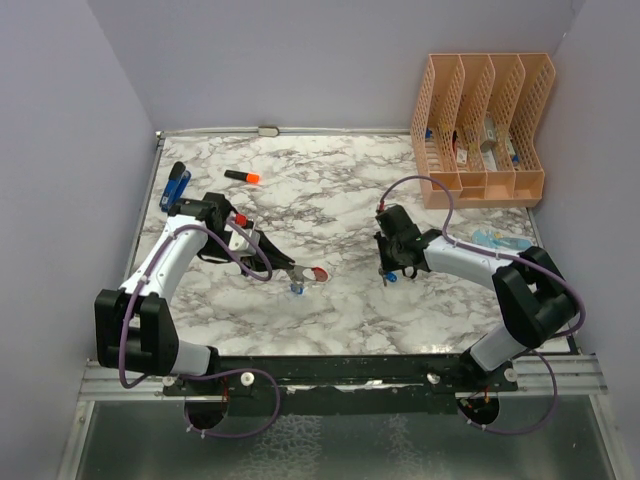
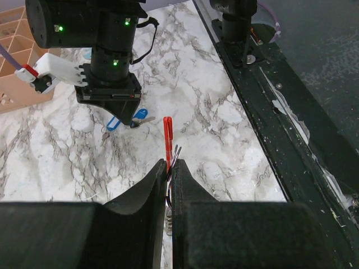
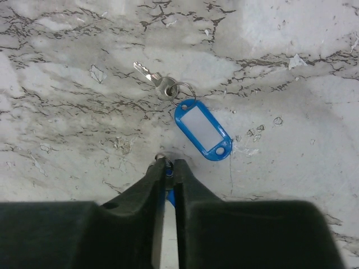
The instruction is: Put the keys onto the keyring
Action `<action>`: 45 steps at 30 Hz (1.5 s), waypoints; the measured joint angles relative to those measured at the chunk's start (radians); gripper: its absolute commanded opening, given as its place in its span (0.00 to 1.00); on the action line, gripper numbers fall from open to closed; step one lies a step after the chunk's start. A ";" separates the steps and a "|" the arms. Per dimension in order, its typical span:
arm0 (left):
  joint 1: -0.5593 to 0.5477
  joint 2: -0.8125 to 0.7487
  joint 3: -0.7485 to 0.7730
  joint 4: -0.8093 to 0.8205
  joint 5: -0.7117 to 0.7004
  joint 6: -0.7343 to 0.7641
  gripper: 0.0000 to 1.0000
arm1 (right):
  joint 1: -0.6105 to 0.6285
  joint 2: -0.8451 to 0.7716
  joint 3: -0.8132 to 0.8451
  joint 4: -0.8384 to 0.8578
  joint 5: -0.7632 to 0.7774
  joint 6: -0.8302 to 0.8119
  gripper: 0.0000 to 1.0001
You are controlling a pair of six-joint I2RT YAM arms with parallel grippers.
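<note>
surface: marble table (image 1: 330, 190) | on it: marker (image 1: 242, 177), peach rack (image 1: 480, 130), blue-tagged key (image 3: 201, 129)

A rack (image 1: 480, 120) stands in the bench's (image 1: 340, 200) far right corner, a flat item (image 1: 500, 242) before it by the right edge. A marker (image 1: 243, 177) lies near the far left corner, a stapler-like tool (image 1: 175, 186) left of it. Mid-bench the left end effector (image 2: 170, 166) holds the keyring (image 2: 167, 134); to its right a loose key (image 3: 202, 130) lies just beyond the right end effector (image 3: 167, 165), a key (image 3: 168, 197) between its closing fingers.

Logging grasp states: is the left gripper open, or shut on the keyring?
Shut on the keyring: the left gripper has its jaws pressed together, and the red strip sticks out from between them.
</note>
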 measured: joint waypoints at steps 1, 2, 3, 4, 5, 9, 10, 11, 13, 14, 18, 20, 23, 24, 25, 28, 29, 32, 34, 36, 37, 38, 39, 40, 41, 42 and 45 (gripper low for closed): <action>0.000 0.001 0.000 0.000 0.000 0.000 0.00 | 0.000 0.000 0.000 0.005 -0.002 -0.003 0.05; 0.000 0.002 0.000 0.000 0.000 0.000 0.00 | 0.000 0.000 0.000 0.009 -0.003 -0.005 0.04; 0.000 0.003 0.000 0.000 0.000 0.000 0.00 | 0.000 0.000 0.000 0.014 -0.006 -0.005 0.03; 0.000 0.005 0.000 0.000 0.000 0.000 0.00 | 0.000 0.000 -0.002 0.019 -0.010 -0.006 0.02; 0.000 0.005 0.000 0.000 0.000 0.000 0.00 | 0.000 0.000 -0.003 0.023 -0.011 -0.006 0.01; 0.000 0.009 0.000 0.000 0.000 0.000 0.00 | 0.000 0.000 -0.005 0.030 -0.014 -0.008 0.01; 0.000 0.009 0.000 0.000 0.000 0.000 0.00 | 0.000 0.000 -0.005 0.030 -0.014 -0.009 0.01; 0.000 0.009 0.000 0.000 0.000 0.000 0.00 | 0.000 0.000 -0.005 0.030 -0.014 -0.009 0.01; 0.000 0.009 0.000 0.000 0.000 0.001 0.00 | 0.000 -0.002 -0.005 0.029 -0.014 -0.010 0.01; 0.000 0.010 0.000 0.000 0.000 0.001 0.00 | 0.000 -0.005 -0.005 0.027 -0.014 -0.010 0.01; 0.000 0.019 0.006 -0.002 0.000 -0.002 0.00 | 0.000 -0.083 -0.004 -0.008 -0.031 -0.012 0.01; 0.000 0.026 0.025 -0.006 0.000 -0.010 0.00 | 0.000 -0.148 0.003 -0.032 -0.055 -0.013 0.01; 0.001 0.031 0.073 -0.006 0.000 -0.030 0.00 | 0.000 -0.256 0.046 -0.072 -0.110 -0.017 0.01; 0.002 0.032 0.094 -0.006 0.000 -0.040 0.00 | 0.000 -0.284 0.061 -0.078 -0.126 -0.017 0.01; 0.002 0.032 0.116 -0.006 0.000 -0.051 0.00 | 0.000 -0.322 0.081 -0.086 -0.148 -0.018 0.01; 0.002 0.037 0.167 -0.006 0.003 -0.081 0.00 | 0.000 -0.399 0.125 -0.103 -0.207 -0.012 0.01; 0.001 0.042 0.182 -0.007 0.006 -0.094 0.00 | 0.000 -0.423 0.141 -0.106 -0.237 -0.006 0.01; -0.004 0.058 0.207 -0.006 0.015 -0.117 0.00 | 0.000 -0.455 0.184 -0.107 -0.335 0.015 0.01; -0.012 0.069 0.213 -0.006 0.018 -0.124 0.00 | 0.002 -0.457 0.206 -0.105 -0.393 0.032 0.01; -0.022 0.082 0.213 -0.006 0.018 -0.126 0.00 | 0.008 -0.457 0.218 -0.101 -0.435 0.049 0.01; -0.023 0.087 0.213 -0.006 0.018 -0.126 0.00 | 0.012 -0.457 0.223 -0.099 -0.461 0.061 0.01; -0.025 0.093 0.213 -0.006 0.017 -0.125 0.00 | 0.016 -0.457 0.227 -0.095 -0.481 0.074 0.01; -0.027 0.097 0.214 -0.006 0.017 -0.125 0.00 | 0.021 -0.457 0.228 -0.088 -0.501 0.085 0.01; -0.028 0.103 0.214 -0.006 0.016 -0.125 0.00 | 0.027 -0.457 0.228 -0.081 -0.519 0.096 0.01; -0.029 0.107 0.214 -0.006 0.016 -0.124 0.00 | 0.036 -0.456 0.229 -0.071 -0.533 0.106 0.01; -0.029 0.111 0.214 -0.006 0.015 -0.123 0.00 | 0.051 -0.452 0.231 -0.060 -0.549 0.120 0.01; -0.029 0.114 0.214 -0.006 0.014 -0.113 0.00 | 0.094 -0.438 0.238 -0.035 -0.580 0.147 0.01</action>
